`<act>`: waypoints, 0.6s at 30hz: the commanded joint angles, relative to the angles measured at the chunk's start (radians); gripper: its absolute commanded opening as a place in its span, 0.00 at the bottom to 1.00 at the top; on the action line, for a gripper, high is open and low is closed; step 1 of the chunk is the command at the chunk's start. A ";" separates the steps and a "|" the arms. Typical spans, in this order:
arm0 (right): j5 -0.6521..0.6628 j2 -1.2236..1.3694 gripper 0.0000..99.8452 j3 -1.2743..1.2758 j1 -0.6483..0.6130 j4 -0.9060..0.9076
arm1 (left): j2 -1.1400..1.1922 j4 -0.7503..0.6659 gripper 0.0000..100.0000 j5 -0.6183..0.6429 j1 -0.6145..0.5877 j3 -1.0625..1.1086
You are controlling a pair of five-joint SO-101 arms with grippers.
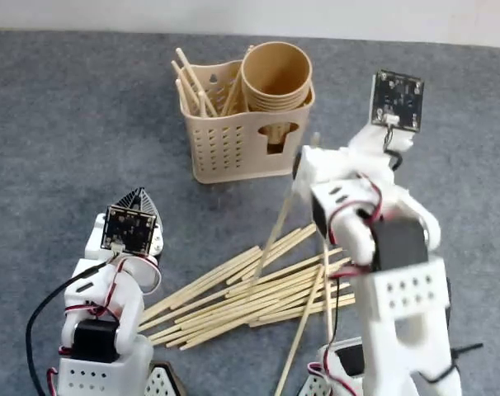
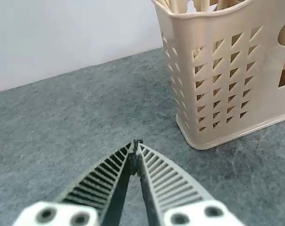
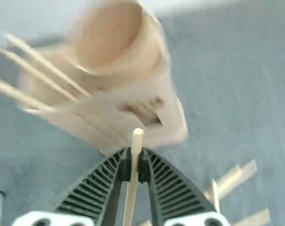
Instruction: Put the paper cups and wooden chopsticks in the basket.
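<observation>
inside the basket (image 1: pixel 242 153) stood paper cups (image 1: pixel 276 78) and some chopsticks (image 1: pixel 192 89); a pile (image 1: pixel 250 293) lay outside. right jaws clamped one chopstick (image 3: pixel 136 141), left jaws together.

Tan stacked paper cups (image 1: pixel 275 101) sit in the beige perforated plastic basket (image 1: pixel 233 153), upper centre; pale wooden chopsticks (image 1: pixel 250 293) lie heaped below.

1. basket (image 1: pixel 233 153), upper middle of the high view: beige moulded plastic, smooth with a faint sheen, its walls pierced with small holes.
2. paper cups (image 1: pixel 276 78) in it: tan paper, matt.
3. wooden chopsticks (image 1: pixel 233 297), lower middle: pale bare wood, matt.
4. table cover (image 1: pixel 60 124): grey cloth, rough, felt-like nap.
5. left gripper (image 2: pixel 137 142) and right gripper (image 3: pixel 133 151): black ribbed plastic, matt, on smooth white plastic mounts.
</observation>
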 commanded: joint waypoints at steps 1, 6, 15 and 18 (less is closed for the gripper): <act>0.101 -0.090 0.01 -0.054 -0.044 -0.143 | -0.007 -0.023 0.01 -0.002 -0.005 -0.019; 0.158 -0.145 0.01 -0.054 -0.070 -0.328 | -0.007 -0.023 0.01 -0.002 -0.004 -0.019; 0.219 -0.148 0.01 -0.056 -0.071 -0.642 | -0.007 -0.023 0.01 -0.002 -0.004 -0.018; 0.247 -0.148 0.01 -0.054 -0.071 -0.751 | -0.007 -0.023 0.01 -0.002 -0.004 -0.018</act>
